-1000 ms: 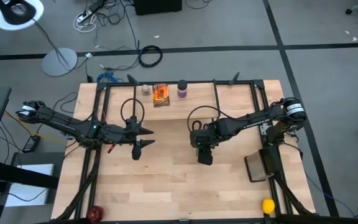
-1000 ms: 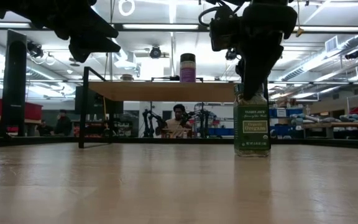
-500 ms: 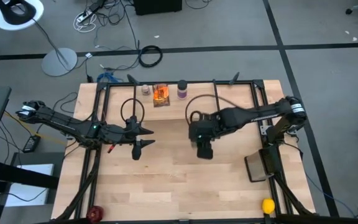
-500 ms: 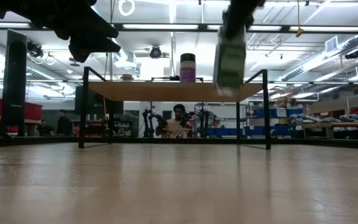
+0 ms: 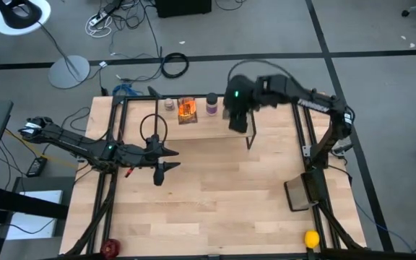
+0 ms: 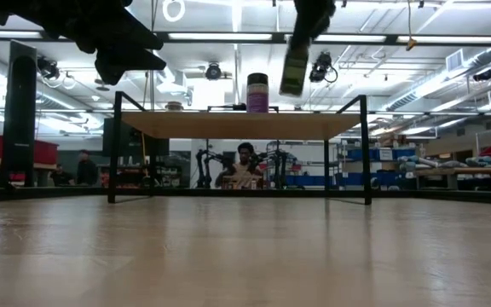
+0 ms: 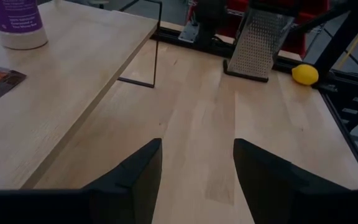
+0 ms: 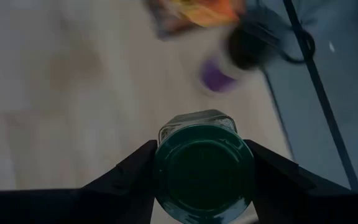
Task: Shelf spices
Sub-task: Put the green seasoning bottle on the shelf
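Note:
My right gripper (image 5: 237, 119) is up over the shelf's right part, shut on the green-lidded jar (image 6: 294, 68), which hangs above the shelf's wooden top board (image 6: 220, 124). On the shelf (image 5: 136, 115) stand the tiny pale-capped jar (image 5: 168, 105) and the purple-labelled jar (image 5: 212, 105), with the orange packet (image 5: 187, 110) lying flat between them. The right wrist view shows the purple-labelled jar (image 8: 219, 78) and the packet (image 8: 197, 12) past the held jar. My left gripper (image 5: 159, 159) waits open over the table in front of the shelf's left half. My right gripper holds the jar at its green lid (image 8: 204, 165), pinched between the two fingers (image 8: 135, 177) that sit on opposite sides of the lid. The fingers come from above, pointing down. The jar is lifted clear, hanging tilted below the fingers, higher than the shelf top.
A metal grater (image 5: 298, 195) lies near the table's right edge, with the lemon (image 5: 311, 238) at the near right corner and a red object (image 5: 110, 248) at the near left corner. The shelf's black legs (image 6: 365, 149) stand on the far part. A person (image 6: 244, 162) sits in the room behind.
My right gripper has lifted the green-lidded jar off the middle of the table and carried it up and toward the far edge, over the shelf's right part. The jar stood upright on the table then; now it hangs tilted above the shelf board.

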Robot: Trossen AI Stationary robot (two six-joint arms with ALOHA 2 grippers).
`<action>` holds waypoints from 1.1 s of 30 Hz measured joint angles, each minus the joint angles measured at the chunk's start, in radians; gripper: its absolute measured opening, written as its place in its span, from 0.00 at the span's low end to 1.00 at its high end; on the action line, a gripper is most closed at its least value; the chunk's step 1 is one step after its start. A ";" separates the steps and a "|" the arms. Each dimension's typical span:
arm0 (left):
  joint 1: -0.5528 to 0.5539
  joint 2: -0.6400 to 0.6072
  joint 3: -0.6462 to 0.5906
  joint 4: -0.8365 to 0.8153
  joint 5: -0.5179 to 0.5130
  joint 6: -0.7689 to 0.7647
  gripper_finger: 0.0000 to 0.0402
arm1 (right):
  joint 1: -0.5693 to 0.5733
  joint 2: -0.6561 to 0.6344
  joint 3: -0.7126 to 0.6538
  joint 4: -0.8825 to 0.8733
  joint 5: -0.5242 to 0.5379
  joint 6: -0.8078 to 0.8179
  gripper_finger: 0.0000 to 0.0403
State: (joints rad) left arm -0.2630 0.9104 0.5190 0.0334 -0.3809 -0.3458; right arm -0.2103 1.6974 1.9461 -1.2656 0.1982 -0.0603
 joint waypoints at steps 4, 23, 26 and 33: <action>0.000 0.000 0.000 0.000 0.000 -0.006 0.50 | -0.127 0.000 0.000 -0.014 -0.068 -0.071 0.50; 0.000 0.000 0.000 0.024 -0.020 -0.001 0.50 | -0.316 0.114 0.002 -0.002 -0.226 -0.255 0.50; 0.000 0.000 0.000 0.021 -0.020 0.003 0.50 | -0.316 0.115 0.002 0.010 -0.229 -0.264 0.50; 0.000 0.000 0.000 0.009 -0.020 0.021 0.50 | -0.288 0.111 0.000 0.015 -0.214 -0.285 0.54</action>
State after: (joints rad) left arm -0.2626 0.9108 0.5190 0.0428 -0.4007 -0.3252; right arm -0.4984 1.8088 1.9458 -1.2506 -0.0157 -0.3453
